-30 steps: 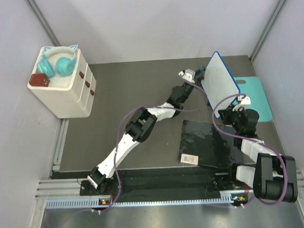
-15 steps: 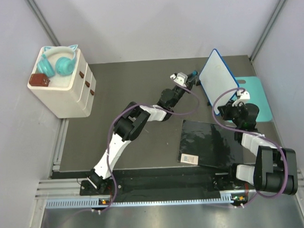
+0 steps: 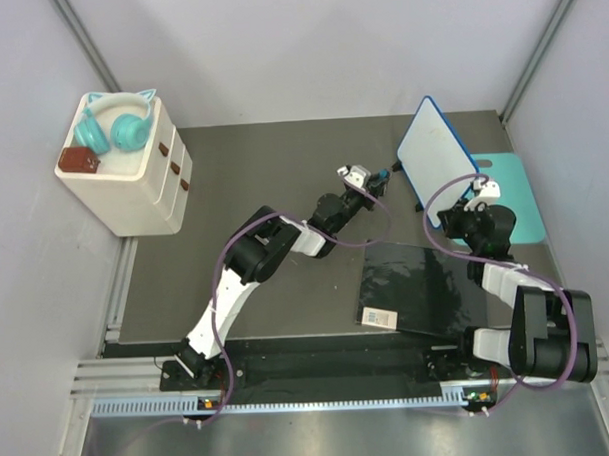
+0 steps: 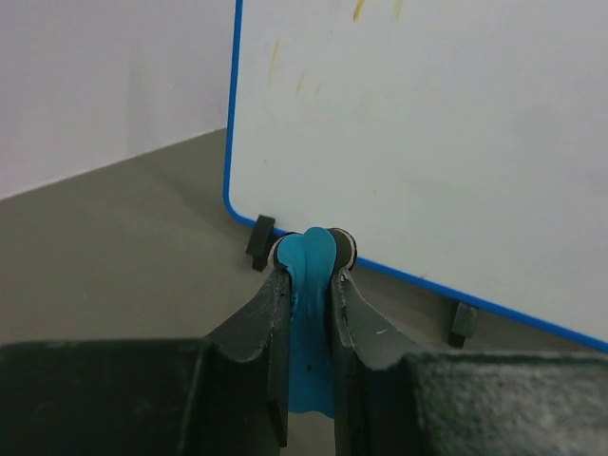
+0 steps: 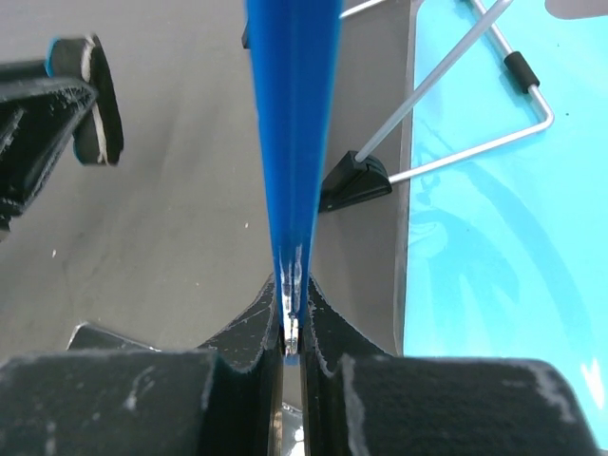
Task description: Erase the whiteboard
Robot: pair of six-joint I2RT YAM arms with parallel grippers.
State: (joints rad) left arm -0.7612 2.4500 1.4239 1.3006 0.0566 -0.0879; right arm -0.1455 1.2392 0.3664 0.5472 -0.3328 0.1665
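Note:
The whiteboard [image 3: 437,151], white with a thin blue rim, stands tilted on edge at the back right. My right gripper [image 3: 450,217] is shut on its near side rim. In the right wrist view the blue rim [image 5: 293,114] runs straight into the closed right gripper [image 5: 293,306]. My left gripper [image 3: 376,175] sits just left of the board, shut on a small blue pad [image 4: 311,275]. In the left wrist view the whiteboard [image 4: 427,123] faces me with faint yellow marks [image 4: 275,59] and small black feet [image 4: 259,241]. The left gripper [image 4: 312,253] stays a short way off its surface.
A teal mat [image 3: 510,193] lies behind the board, with the board's wire stand [image 5: 456,104] over it. A glossy black sheet [image 3: 417,284] with a small card [image 3: 380,317] lies near the right arm. A white drawer box [image 3: 133,179] carrying teal headphones [image 3: 116,127] stands at the back left.
My left gripper has drawn back from the board's face, moving left and nearer with the blue pad. The right gripper still holds the board, which has shifted slightly.

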